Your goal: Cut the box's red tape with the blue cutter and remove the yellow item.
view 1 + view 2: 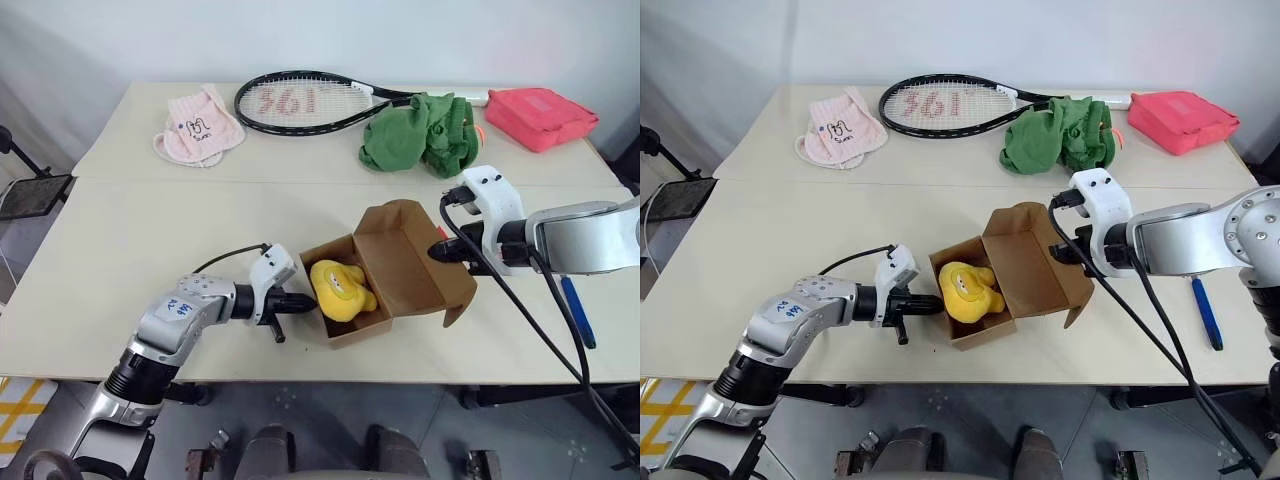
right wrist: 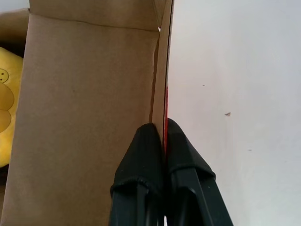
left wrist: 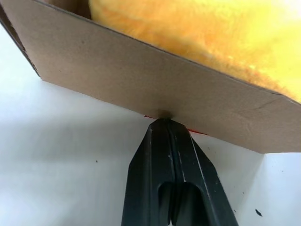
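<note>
Left gripper (image 1: 298, 300), fingers pressed together and empty, butts against the box (image 1: 385, 270) wall, probably bracing it. Right gripper (image 1: 437, 252) pinches the open lid flap, exposing the yellow plush toy (image 1: 340, 288) inside. Blue cutter (image 1: 578, 311) lies discarded on the table (image 1: 120, 250).

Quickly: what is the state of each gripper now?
Left gripper: shut, tips against the box wall, holding nothing.
Right gripper: shut on the box flap.
</note>
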`<state>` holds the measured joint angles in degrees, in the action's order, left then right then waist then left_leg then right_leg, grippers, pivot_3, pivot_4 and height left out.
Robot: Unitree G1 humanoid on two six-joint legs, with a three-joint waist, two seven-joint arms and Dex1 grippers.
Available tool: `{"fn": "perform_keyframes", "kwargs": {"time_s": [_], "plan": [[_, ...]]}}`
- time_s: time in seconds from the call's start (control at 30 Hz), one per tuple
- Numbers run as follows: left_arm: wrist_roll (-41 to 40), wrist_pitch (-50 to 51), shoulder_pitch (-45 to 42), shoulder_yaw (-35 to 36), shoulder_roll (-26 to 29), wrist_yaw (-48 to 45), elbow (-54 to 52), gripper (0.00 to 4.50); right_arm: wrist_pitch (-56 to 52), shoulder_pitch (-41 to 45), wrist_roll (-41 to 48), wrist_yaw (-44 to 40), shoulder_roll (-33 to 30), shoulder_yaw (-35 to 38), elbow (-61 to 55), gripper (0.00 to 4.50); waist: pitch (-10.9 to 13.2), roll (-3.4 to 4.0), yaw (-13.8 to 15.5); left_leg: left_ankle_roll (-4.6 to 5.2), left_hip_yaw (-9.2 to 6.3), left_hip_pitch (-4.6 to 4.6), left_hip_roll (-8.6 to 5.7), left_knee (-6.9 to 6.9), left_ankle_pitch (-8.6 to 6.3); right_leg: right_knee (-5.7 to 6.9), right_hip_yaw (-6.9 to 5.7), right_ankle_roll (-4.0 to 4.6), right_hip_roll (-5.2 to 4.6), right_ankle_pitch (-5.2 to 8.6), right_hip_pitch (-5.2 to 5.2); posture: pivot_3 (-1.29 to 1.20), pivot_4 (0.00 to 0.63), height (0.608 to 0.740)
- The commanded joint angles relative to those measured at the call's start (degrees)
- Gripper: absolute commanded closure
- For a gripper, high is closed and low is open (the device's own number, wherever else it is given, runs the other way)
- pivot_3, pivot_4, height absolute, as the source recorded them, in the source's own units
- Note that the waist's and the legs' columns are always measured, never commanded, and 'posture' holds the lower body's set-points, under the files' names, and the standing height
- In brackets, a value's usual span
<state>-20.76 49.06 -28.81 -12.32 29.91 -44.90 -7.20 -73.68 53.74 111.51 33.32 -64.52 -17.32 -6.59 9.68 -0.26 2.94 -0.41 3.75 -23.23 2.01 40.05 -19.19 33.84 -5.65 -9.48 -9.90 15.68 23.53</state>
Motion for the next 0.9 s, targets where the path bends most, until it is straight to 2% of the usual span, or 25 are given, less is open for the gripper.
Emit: {"fn": "perform_keyframes", "kwargs": {"time_s": [0.03,0.17,0.27,0.43,0.53,0.63,0.7,0.77,0.83,0.9], "plan": [[0.1,-2.3,-1.6,1.5,-1.1,0.8,-0.4,4.50,0.0,-0.6,1.5,-0.3,-0.7,0.3,-3.0,4.03,0.0,0.00,-0.1,0.00,0.00,0.00,0.01,-0.01,0.00,0.00,-0.01,0.00,0.00,0.00,0.01,0.00,0.150,0.740],[-0.6,-2.7,-1.8,2.8,-1.6,0.8,-1.0,4.50,0.6,-3.2,0.8,-1.8,-1.9,2.3,-3.4,2.79,0.0,-0.02,-0.3,-0.01,0.01,-0.02,0.01,-0.06,0.00,-0.02,-0.01,0.00,0.00,0.00,0.05,0.00,0.150,0.740],[-0.3,-3.6,-1.8,3.0,-1.3,0.4,-1.0,4.50,0.5,-4.7,-3.2,-6.1,-1.8,4.9,-4.4,1.80,0.0,-0.01,-0.2,-0.01,0.03,-0.03,0.01,-0.06,0.00,-0.04,-0.02,0.00,0.00,0.00,0.05,0.00,0.150,0.740],[-0.5,-7.6,-1.8,4.5,1.1,-2.9,-1.1,4.50,6.5,-14.9,-20.6,-29.7,-4.3,19.4,-9.0,0.11,0.1,-0.01,0.1,-0.01,0.04,-0.04,0.01,-0.07,-0.01,-0.06,-0.02,-0.01,0.00,0.00,0.05,0.00,0.150,0.740],[-0.8,-13.6,-2.0,6.7,3.9,-7.5,0.0,4.50,11.2,-24.0,-26.8,-44.4,-4.5,30.9,-9.9,0.05,0.1,-0.05,0.1,-0.01,0.07,-0.04,0.01,-0.08,-0.01,-0.08,-0.02,-0.02,0.00,-0.01,0.05,0.00,0.150,0.740],[-2.6,-18.9,-2.2,10.6,6.5,-12.0,2.2,4.50,15.6,-31.0,-33.5,-55.7,-3.9,38.8,-9.4,0.05,0.1,-0.04,0.0,-0.01,0.08,-0.03,0.01,-0.10,-0.01,-0.07,-0.03,-0.02,0.00,-0.01,0.05,0.00,0.150,0.740],[-4.8,-20.6,-2.5,14.5,8.1,-14.7,5.2,4.12,19.3,-35.2,-37.8,-62.3,-2.8,43.7,-8.7,0.00,0.1,-0.05,0.0,-0.01,0.08,-0.01,0.01,-0.09,-0.01,-0.06,-0.03,-0.02,0.01,-0.01,0.03,0.00,0.150,0.740],[-3.6,-26.3,-2.1,16.1,10.9,-18.7,9.8,3.64,27.3,-39.4,-46.0,-69.5,-1.3,45.8,-9.4,0.00,0.1,-0.04,-0.3,-0.01,0.09,0.03,0.01,-0.08,-0.01,-0.03,-0.02,-0.03,0.01,-0.01,0.02,0.00,0.150,0.740],[-2.1,-32.7,-1.8,17.6,13.7,-22.5,15.9,3.00,36.9,-42.3,-51.9,-76.5,2.6,48.0,-12.5,0.00,0.1,-0.05,-0.5,-0.02,0.11,0.10,0.01,-0.09,-0.01,-0.01,-0.01,-0.03,0.01,-0.01,0.00,0.00,0.150,0.740],[-0.9,-37.1,-1.6,17.9,16.4,-26.1,21.4,2.41,41.8,-44.2,-53.9,-79.9,6.3,49.4,-16.0,0.00,0.1,-0.02,-0.8,-0.02,0.14,0.11,0.01,-0.09,-0.01,-0.01,-0.01,-0.04,0.01,-0.02,-0.01,0.00,0.150,0.740]]}}
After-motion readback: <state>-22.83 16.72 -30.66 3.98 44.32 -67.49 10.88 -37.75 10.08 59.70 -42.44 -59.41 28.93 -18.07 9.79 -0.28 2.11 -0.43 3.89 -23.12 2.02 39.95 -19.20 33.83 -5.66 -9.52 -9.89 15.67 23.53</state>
